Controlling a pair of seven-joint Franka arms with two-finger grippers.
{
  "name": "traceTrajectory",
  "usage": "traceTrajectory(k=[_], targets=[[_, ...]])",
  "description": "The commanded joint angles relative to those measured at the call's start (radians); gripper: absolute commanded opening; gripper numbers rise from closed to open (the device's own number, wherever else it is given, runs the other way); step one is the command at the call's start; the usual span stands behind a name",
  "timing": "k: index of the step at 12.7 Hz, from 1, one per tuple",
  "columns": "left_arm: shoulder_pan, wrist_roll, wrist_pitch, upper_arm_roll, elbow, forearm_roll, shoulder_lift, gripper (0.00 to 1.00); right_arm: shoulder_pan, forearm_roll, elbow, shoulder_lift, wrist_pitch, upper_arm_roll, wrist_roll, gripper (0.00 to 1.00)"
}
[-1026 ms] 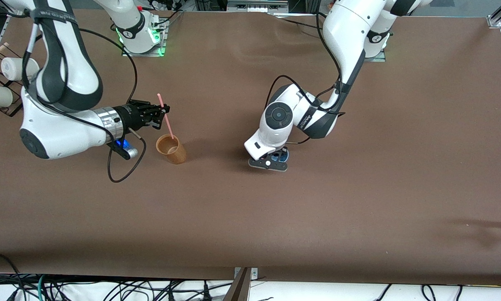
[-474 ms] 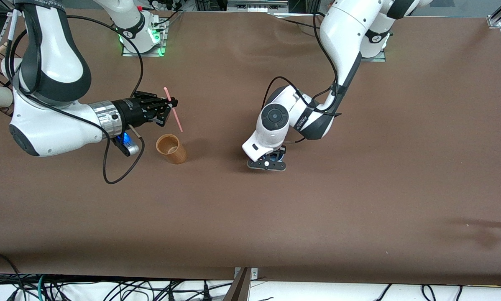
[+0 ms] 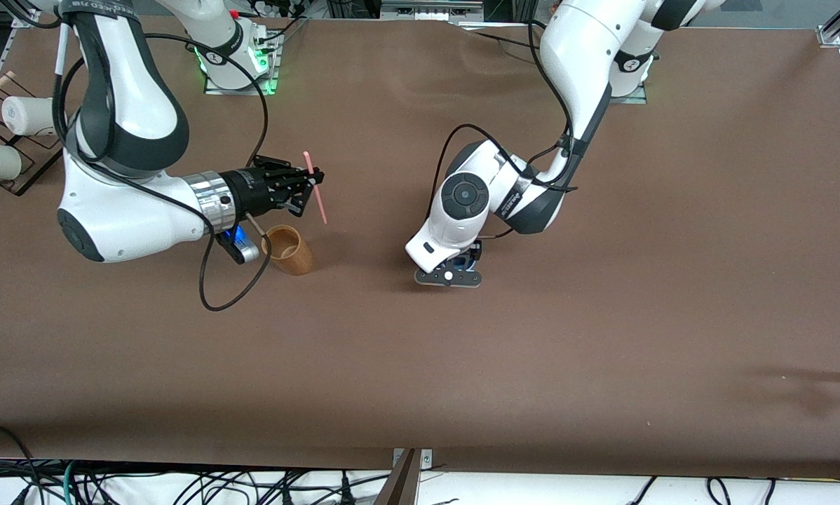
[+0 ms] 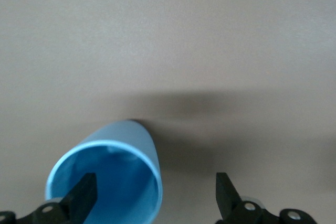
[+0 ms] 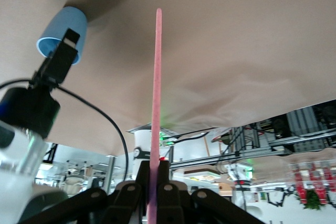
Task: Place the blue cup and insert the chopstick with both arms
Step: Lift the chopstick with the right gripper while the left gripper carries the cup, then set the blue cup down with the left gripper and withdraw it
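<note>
Pinched shut on the chopstick point(image 3: 315, 186), the right gripper point(image 3: 306, 188) is gripping the pink stick near its middle, so that one end is sticking up past the fingers and the other is slanting down over bare table, just beside the tan cup point(image 3: 288, 250) and toward the left arm's end. In the right wrist view the chopstick point(image 5: 155, 103) is running straight out from between the closed fingertips point(image 5: 164, 182). That gripper is hovering above the table beside the tan cup, not touching it.

Over at the middle of the table, the left gripper point(image 3: 460, 266) is standing low with its fingers spread wide. The left wrist view is showing one finger point(image 4: 84, 198) inside the mouth of the blue cup point(image 4: 113, 177) and the other finger well clear on the outside, with the near wall of the cup between them and neither finger pressing on it. The cup is standing upright on the brown table point(image 3: 602, 315), mostly hidden under the left wrist in the front view, where only a sliver of blue point(image 3: 470, 260) is showing. It is sitting well apart from the tan cup, toward the left arm's end.
</note>
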Motion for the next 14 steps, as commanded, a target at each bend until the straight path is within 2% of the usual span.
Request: traceTrajectory(k=[1,4,7,10,12,13,14], targets=[[0.038,0.017,-0.174,0.003,0.042,-0.044,-0.094,1.0,0.041,0.026,0.017,0.015,0.069,0.003,0.061,0.0],[0.163,0.141,-0.292,0.007,0.031,-0.029,-0.226,1.0,0.092,0.073,0.059,0.069,0.167,0.003,0.12,0.0],[0.335,0.311,-0.432,0.022,0.026,-0.024,-0.346,1.0,0.176,0.103,0.186,0.167,0.299,0.004,0.254,0.0],[0.481,0.416,-0.51,0.035,0.02,0.008,-0.436,1.0,0.282,0.101,0.291,0.257,0.48,0.003,0.384,0.0],[0.527,0.556,-0.567,0.094,0.011,0.008,-0.505,1.0,0.325,0.101,0.34,0.299,0.552,0.003,0.44,0.0],[0.533,0.589,-0.576,0.139,-0.016,0.008,-0.547,1.0,0.342,0.1,0.342,0.304,0.577,0.003,0.441,0.0],[0.552,0.589,-0.578,0.153,-0.07,0.008,-0.588,1.0,0.354,0.1,0.342,0.313,0.599,0.003,0.443,0.0]])
